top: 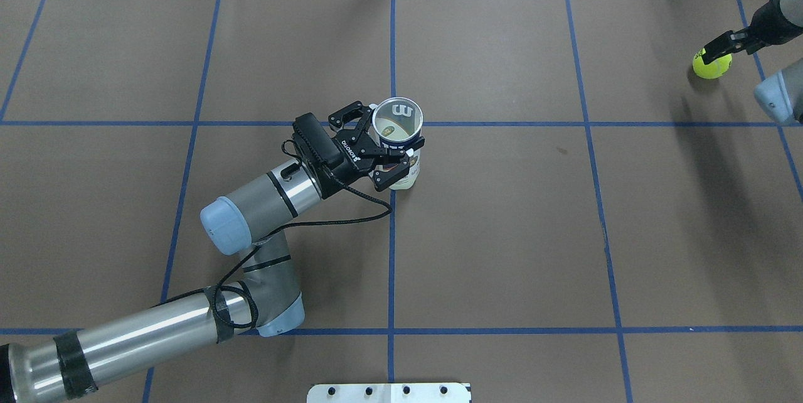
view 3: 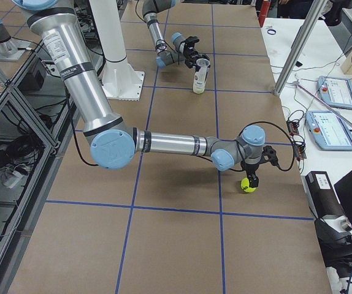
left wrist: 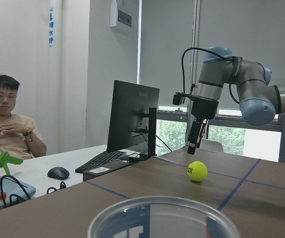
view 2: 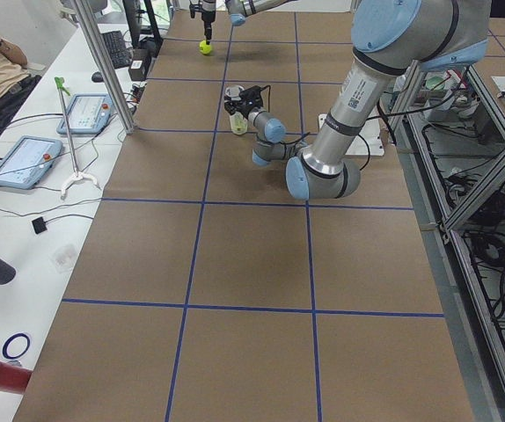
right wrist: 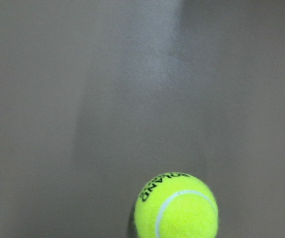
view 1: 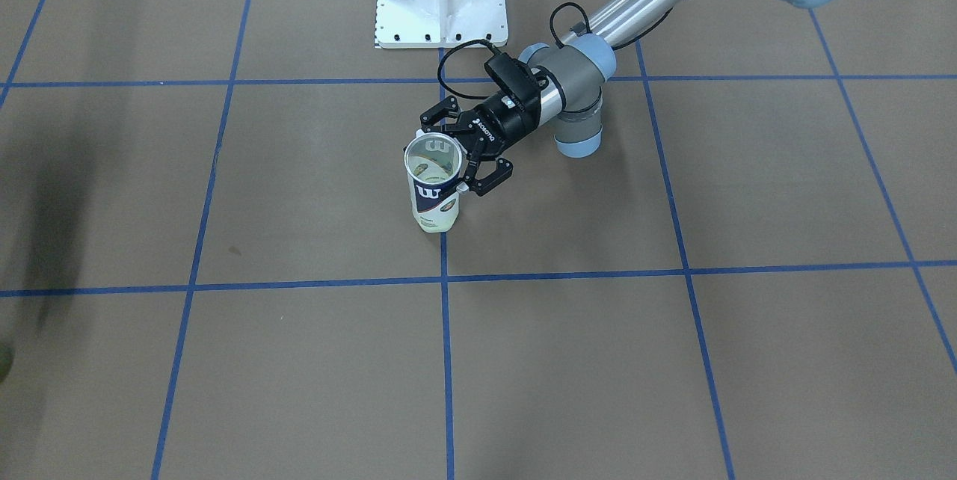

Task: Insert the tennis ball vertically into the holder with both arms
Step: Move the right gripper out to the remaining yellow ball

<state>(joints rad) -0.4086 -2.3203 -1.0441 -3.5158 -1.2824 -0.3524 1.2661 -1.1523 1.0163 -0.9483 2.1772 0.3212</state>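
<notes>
While your left gripper (top: 388, 144) clamps the tennis-ball can (top: 398, 120) upright for loading, the right gripper (top: 721, 48), gap unclear, hovers over the faraway tennis ball (top: 712, 65)

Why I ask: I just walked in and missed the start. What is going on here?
The left gripper grips the clear holder, which stands upright, mouth open, near the middle of the table. Far off towards the table's edge, the right gripper hangs just above the tennis ball, which lies on the table ungripped. The ball is not yet in the holder.
</notes>
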